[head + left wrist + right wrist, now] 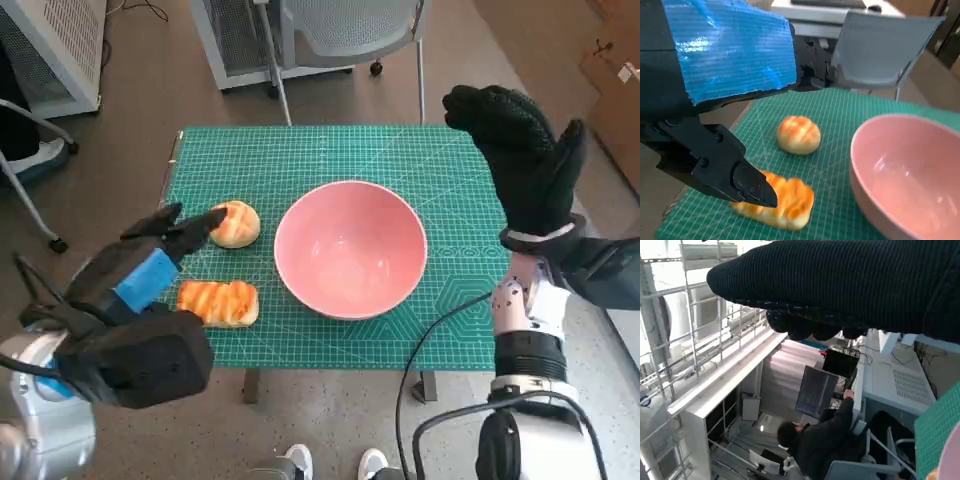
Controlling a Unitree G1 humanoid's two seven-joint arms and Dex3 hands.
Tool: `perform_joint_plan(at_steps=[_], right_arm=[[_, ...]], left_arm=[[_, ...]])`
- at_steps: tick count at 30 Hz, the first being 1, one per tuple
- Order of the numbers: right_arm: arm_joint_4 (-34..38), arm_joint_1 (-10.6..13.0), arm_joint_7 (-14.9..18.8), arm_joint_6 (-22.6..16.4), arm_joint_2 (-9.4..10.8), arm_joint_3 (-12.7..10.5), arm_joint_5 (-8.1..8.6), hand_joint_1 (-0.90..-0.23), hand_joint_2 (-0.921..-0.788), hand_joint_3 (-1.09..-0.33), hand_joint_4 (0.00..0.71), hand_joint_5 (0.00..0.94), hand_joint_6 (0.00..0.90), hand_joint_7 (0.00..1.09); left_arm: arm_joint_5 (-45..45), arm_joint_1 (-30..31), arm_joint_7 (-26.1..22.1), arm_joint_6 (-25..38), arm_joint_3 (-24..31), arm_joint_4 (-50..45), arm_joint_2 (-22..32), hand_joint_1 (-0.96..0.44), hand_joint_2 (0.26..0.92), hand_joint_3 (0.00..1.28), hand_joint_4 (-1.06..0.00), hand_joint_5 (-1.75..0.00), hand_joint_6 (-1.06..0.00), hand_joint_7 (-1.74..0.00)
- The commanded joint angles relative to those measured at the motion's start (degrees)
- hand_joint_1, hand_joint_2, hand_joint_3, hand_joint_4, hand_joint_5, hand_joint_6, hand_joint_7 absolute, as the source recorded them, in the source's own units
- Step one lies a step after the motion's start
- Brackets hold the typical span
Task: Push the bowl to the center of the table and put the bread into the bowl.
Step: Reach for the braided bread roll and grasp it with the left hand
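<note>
A pink bowl [350,248] [907,172] sits empty near the middle of the green cutting mat [440,165]. Left of it lie two breads: a round bun [236,223] [798,134] and a longer striped loaf [219,302] [780,202]. My left hand [150,262] [720,90] hovers over the mat's left side, its fingers [195,228] apart and pointing at the round bun, holding nothing. My right hand [525,160] [840,285] is raised above the mat's right edge, fingers up and spread, empty.
A grey mesh chair [345,30] [880,50] stands beyond the table's far edge. A white cabinet [50,45] is at the far left. A black cable [440,330] hangs off the table's front right. A seated person [825,440] shows in the right wrist view.
</note>
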Motion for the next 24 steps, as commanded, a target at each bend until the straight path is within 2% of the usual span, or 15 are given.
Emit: perform_joint_plan(at_steps=[1, 11, 24], right_arm=[[1.1, -0.4, 0.9, 1.3, 0.3, 0.0, 0.97, -0.646, -0.921, -0.76, 0.324, 0.004, 0.428, 0.01], [1.0, -0.3, 1.3, 2.2, 0.4, 0.1, 2.0, -0.652, -0.921, -0.738, 0.327, 0.003, 0.435, 0.01], [0.4, 0.1, 1.1, 2.4, 0.4, 0.0, 2.14, -0.672, -0.921, -0.728, 0.328, 0.002, 0.439, 0.01]], left_arm=[[2.1, 0.2, -1.4, 1.3, -2.6, 0.4, 0.5, 0.0, 0.695, 0.0, -0.12, 0.0, -0.31, -0.01], [4.9, -0.5, -1.6, 1.1, -7.3, 6.1, -0.9, 0.01, 0.7, 0.01, -0.13, 0.0, -0.31, 0.0], [8.3, -3.4, -1.2, -1.0, -12.5, 17.6, -4.3, -0.04, 0.707, 0.01, -0.13, 0.0, -0.3, 0.0]])
